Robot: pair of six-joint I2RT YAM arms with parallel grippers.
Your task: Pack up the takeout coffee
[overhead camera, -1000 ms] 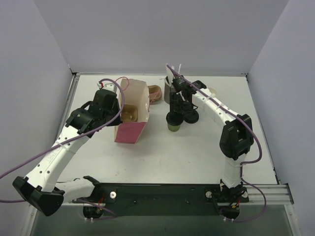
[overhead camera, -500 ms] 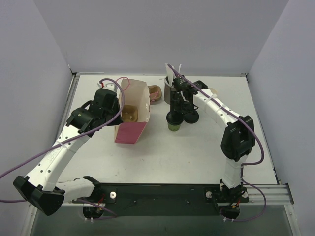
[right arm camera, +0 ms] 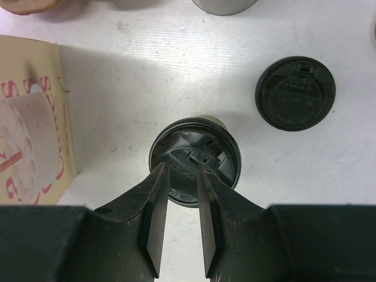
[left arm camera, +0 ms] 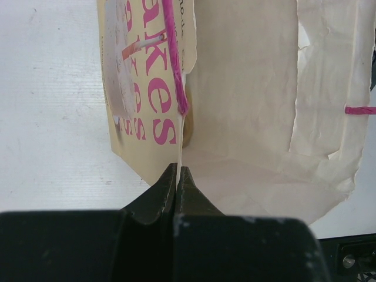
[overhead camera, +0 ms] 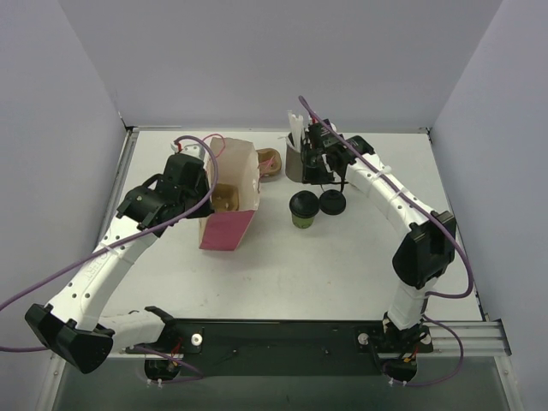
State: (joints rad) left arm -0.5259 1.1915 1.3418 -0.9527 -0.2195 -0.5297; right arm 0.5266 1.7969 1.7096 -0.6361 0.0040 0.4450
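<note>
**Lid is sitting on the cup; right arm is backing off.**
Left fingers (left arm camera: 177, 171) are staying clamped shut on the bag (left arm camera: 247, 117) rim, left of mid-desk, likely holding its mouth open. Just right of the bag, the cup (overhead camera: 301, 211) is standing upright mid-desk, wearing its lid (right arm camera: 197, 154), with a spare lid (right arm camera: 295, 93) just beside it. Right fingers (right arm camera: 180, 171), low over the cup a moment ago, are lifting toward the far edge by the straws (overhead camera: 295, 154); they are narrowly apart and holding nothing. Capping looks done, and bagging the cup seems next.
</note>
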